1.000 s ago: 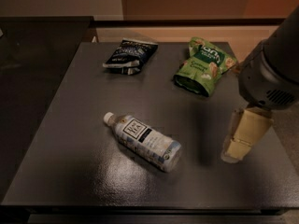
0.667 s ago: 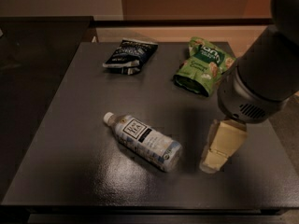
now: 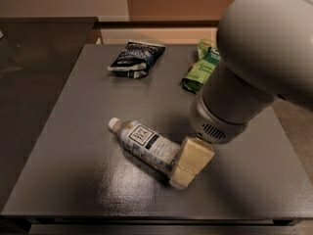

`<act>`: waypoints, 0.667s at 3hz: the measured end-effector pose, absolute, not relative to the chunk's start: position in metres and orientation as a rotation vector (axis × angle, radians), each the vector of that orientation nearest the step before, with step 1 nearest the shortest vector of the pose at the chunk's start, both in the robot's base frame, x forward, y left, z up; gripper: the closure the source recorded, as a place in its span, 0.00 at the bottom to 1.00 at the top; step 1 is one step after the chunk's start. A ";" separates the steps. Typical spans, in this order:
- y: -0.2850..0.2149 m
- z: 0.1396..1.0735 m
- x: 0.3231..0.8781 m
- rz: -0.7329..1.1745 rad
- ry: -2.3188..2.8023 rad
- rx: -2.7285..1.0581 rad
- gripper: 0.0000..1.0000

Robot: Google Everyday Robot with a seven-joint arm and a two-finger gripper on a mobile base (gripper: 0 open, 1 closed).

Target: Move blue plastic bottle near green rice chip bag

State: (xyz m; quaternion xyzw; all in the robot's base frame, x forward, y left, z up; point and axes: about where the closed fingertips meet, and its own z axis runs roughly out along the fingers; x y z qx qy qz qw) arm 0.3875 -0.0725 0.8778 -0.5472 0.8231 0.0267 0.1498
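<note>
The blue plastic bottle (image 3: 145, 144) lies on its side near the middle of the dark table (image 3: 73, 131), white cap pointing to the upper left. My gripper (image 3: 190, 163) has come down at the bottle's base end, its cream-coloured fingers (image 3: 194, 155) right against or over the bottom of the bottle, which they hide. The green rice chip bag (image 3: 201, 68) lies at the back right of the table, partly covered by my big grey arm (image 3: 249, 72).
A dark navy-black snack bag (image 3: 136, 58) lies at the back centre-left. A darker counter (image 3: 34, 48) adjoins the table on the left. The table's front edge runs just below the gripper.
My arm has swung left and closer to the camera. The gripper has moved from the table's right side to the bottle's base end. The bottle has stayed in place.
</note>
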 end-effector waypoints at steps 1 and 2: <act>-0.052 0.864 0.381 0.087 2.409 -1.534 0.00; -0.038 0.851 0.374 0.090 2.440 -1.507 0.00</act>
